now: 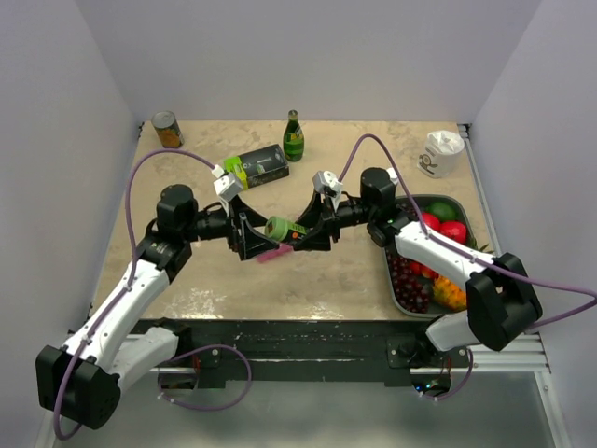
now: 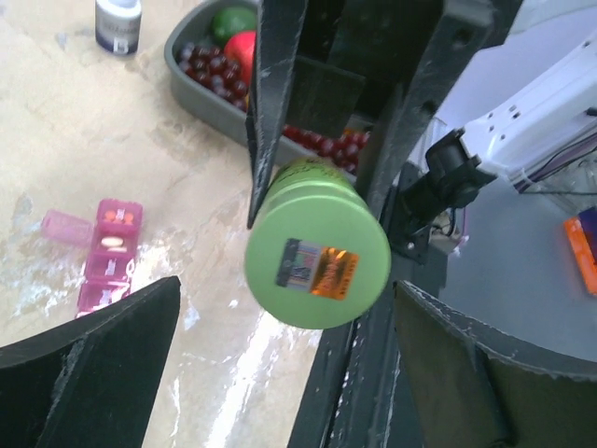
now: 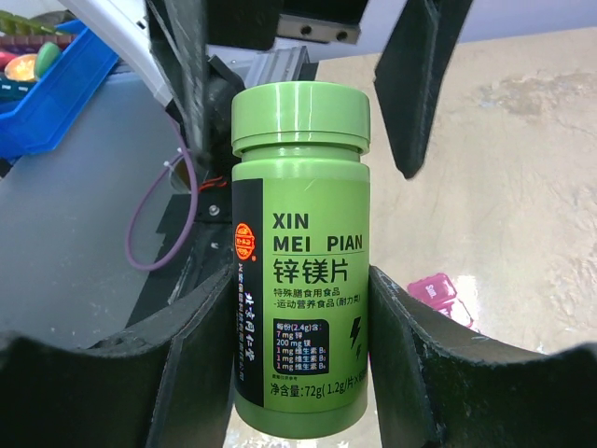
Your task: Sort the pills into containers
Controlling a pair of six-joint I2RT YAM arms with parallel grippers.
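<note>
Tabletop (image 1: 336,285) mottled beige between pale walls (image 1: 308,56); left pincer (image 1: 261,238) spread apart, right pincer (image 3: 298,308) clamps green bottle (image 3: 298,140).

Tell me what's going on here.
The right end effector holds a green pill bottle sideways above the table. The left end effector stands open around its cap, not gripping. The pink organiser lies on the table with one lid open and pills in some compartments.

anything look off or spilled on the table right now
Nothing spilled. The pink organiser has one lid flipped open; the green bottle is held sideways in the right gripper, cap on.
</note>
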